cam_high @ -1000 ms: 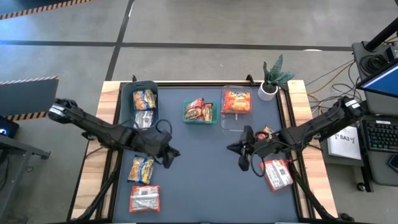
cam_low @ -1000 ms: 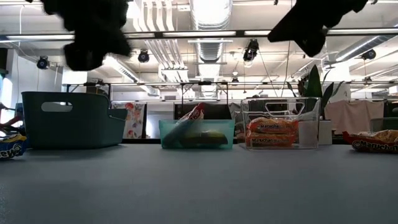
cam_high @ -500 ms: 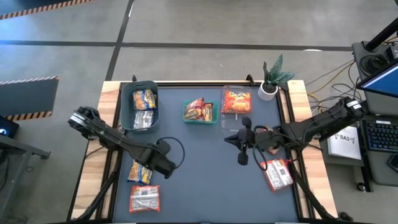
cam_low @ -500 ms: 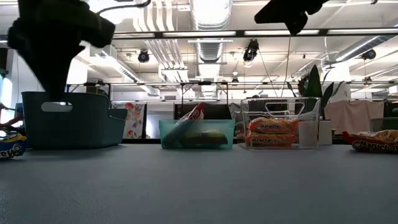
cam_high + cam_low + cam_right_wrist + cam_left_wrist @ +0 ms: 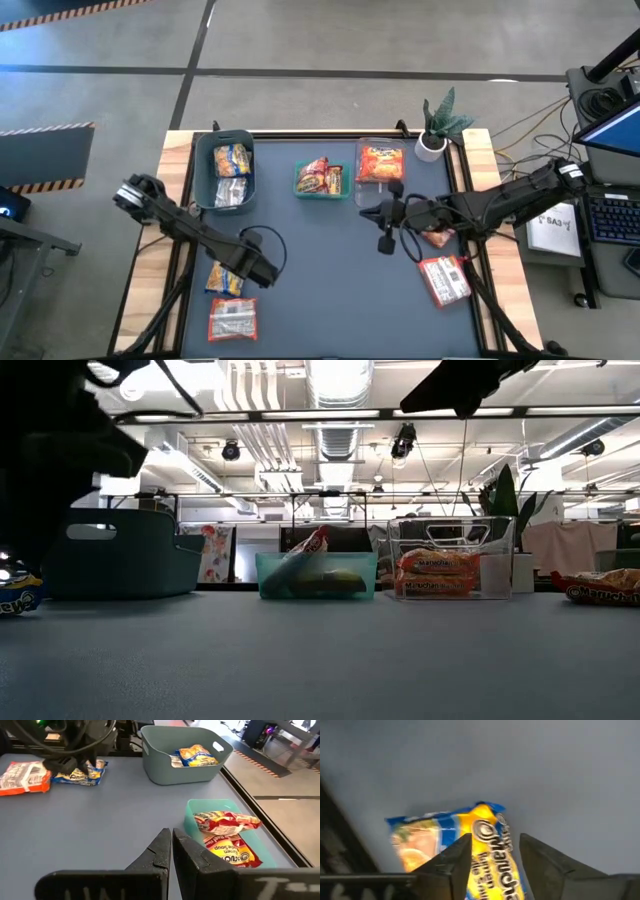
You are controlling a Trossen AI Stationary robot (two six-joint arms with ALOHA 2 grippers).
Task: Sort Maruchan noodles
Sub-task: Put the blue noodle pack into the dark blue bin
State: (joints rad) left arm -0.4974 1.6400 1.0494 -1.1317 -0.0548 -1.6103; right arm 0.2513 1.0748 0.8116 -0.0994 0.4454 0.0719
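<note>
Since the earlier frames, the left gripper (image 5: 262, 272) has travelled from the table's middle toward the near left corner. It now sits low over the yellow-and-blue flat plastic noodle packet (image 5: 226, 279). The right gripper (image 5: 383, 243) has shifted slightly toward the far edge.

Near zone, left corner:
- A red-and-white flat noodle packet (image 5: 233, 320) lies nearest the near edge.
- The yellow-and-blue packet lies just beyond it. In the left wrist view this packet (image 5: 465, 845) shows between the partly parted fingers (image 5: 451, 865). Contact is not confirmed; nothing is held.

Near zone, right edge:
- A second red-and-white packet (image 5: 446, 281) lies flat on the mat.

Middle zone:
- The right gripper hangs above the mat, fingers pressed together and empty.
- An orange-red packet (image 5: 436, 236) lies partly under the right arm.

Far zone, along the far edge:
- A dark teal plastic bin (image 5: 206, 160) at the left holds two packets.
- A small light-green tray (image 5: 321, 193) holds red packets.
- A clear plastic bin (image 5: 364, 194) holds two stacked orange-red packets.
- A potted plant (image 5: 439, 125) stands at the far right corner.

Handling judgement: the packet is probably light, with slick crinkly film over a brittle noodle block. Grip across the short width near mid-length. Use moderate force, since hard clamping may crack the contents and a corner grip may slip.
</note>
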